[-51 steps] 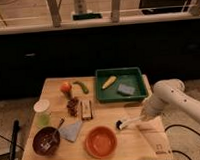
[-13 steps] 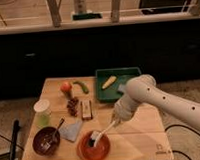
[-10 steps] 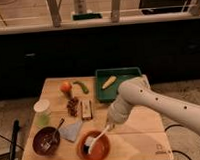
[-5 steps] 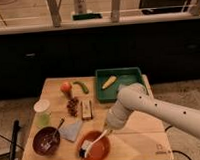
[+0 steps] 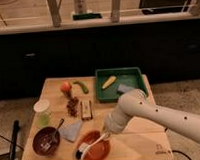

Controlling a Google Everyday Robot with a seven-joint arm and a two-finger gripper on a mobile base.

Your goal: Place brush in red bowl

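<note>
The red bowl (image 5: 98,147) sits near the front edge of the wooden table (image 5: 141,142). The brush (image 5: 92,145) slants across it: its white handle runs down and left from my gripper (image 5: 108,132), and its black bristle head rests at the bowl's left rim. My gripper is at the end of the white arm that reaches in from the right. It sits just above the bowl's upper right rim and is shut on the top of the handle.
A maroon bowl (image 5: 46,142) with a dark utensil stands to the left, with a blue-grey cloth (image 5: 70,131) between the bowls. Behind are a green-filled cup (image 5: 42,113), an apple (image 5: 66,87), a green pepper (image 5: 82,87), a snack bar (image 5: 86,109) and a green tray (image 5: 134,76).
The gripper has moved a little up and far left with the brush. The bristle head has gone from right of the bowl to its left rim.
</note>
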